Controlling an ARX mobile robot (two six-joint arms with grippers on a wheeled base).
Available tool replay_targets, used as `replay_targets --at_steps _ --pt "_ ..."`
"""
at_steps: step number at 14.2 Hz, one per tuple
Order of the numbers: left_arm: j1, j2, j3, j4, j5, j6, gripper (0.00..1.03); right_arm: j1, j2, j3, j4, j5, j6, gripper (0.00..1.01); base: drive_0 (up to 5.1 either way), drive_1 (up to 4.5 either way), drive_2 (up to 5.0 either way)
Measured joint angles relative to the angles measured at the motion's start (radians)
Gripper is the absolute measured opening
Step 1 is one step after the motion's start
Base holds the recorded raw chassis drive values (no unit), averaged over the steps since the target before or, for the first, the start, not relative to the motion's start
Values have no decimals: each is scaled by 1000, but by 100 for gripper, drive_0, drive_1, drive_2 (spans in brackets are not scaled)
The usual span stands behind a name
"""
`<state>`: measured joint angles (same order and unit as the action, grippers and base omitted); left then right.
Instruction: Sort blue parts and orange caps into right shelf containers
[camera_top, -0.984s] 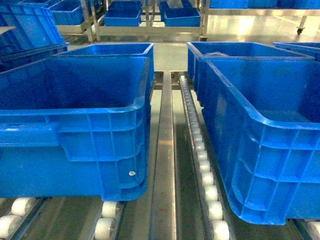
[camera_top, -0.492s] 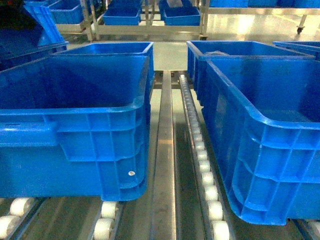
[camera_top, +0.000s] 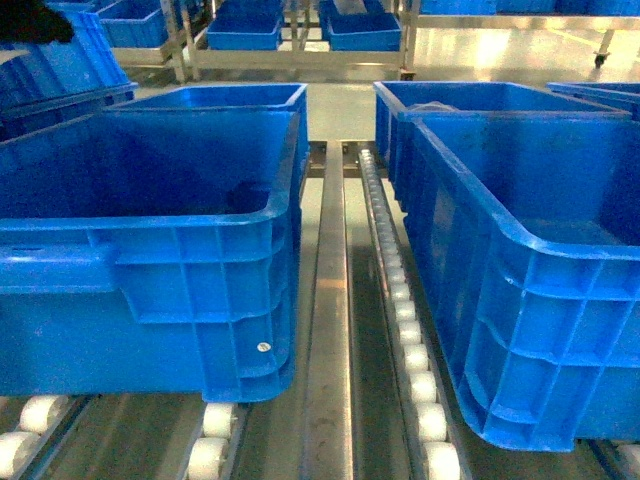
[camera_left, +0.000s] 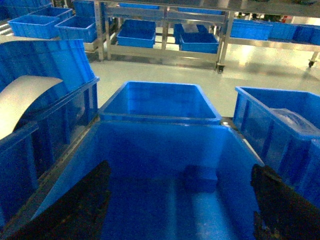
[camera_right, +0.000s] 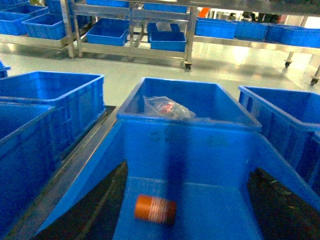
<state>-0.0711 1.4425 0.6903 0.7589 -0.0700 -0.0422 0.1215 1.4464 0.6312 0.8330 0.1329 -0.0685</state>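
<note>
Both wrist views look down into large blue crates. In the left wrist view my left gripper (camera_left: 182, 167) hangs open over a crate (camera_left: 160, 121), dark fingers (camera_left: 85, 210) spread wide. A small blue part (camera_left: 200, 178) lies on that crate's floor. In the right wrist view my right gripper (camera_right: 190, 170) is open too, over another crate (camera_right: 190, 145). An orange cap (camera_right: 155, 209) lies on its side on the floor there. The head view shows both front crates, left (camera_top: 200, 270) and right (camera_top: 540, 300), with floors hidden and no gripper clearly visible.
A roller track (camera_top: 405, 310) and steel rail (camera_top: 328, 300) run between the crates. More blue crates stand behind; one holds a clear plastic bag (camera_right: 167, 107). A tilted crate with a white curved sheet (camera_left: 25, 100) sits at left. Shelving with small blue bins (camera_top: 245, 30) lines the back.
In the head view a dark shape appeared at the upper left and has risen toward the top edge. The crates have not moved.
</note>
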Motion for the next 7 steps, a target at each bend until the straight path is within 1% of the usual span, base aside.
replay_targets --at_steps 1,2,3,4,5,6,7 --pt "7 -57 -87 33 4 17 66 -7 -55 -87 23 -19 29 63 0 0 0" --pt "14 -102 -156 59 11 24 54 -20 -99 -154 38 -32 43 50 0 0 0" --pt "24 -150 -232 80 21 24 39 -33 -147 -222 53 -40 50 36 0 0 0" --pt "59 -190 -294 88 64 25 27 -45 -191 -277 59 -52 53 23 0 0 0" --pt "73 -230 -343 97 63 25 14 -50 -234 -321 60 -58 53 10 0 0 0" --pt "75 -275 -387 99 64 24 1 -57 -277 -361 60 -67 55 2 0 0 0" --pt "73 -314 -425 98 67 26 2 -92 -319 -396 53 -123 55 2 0 0 0"
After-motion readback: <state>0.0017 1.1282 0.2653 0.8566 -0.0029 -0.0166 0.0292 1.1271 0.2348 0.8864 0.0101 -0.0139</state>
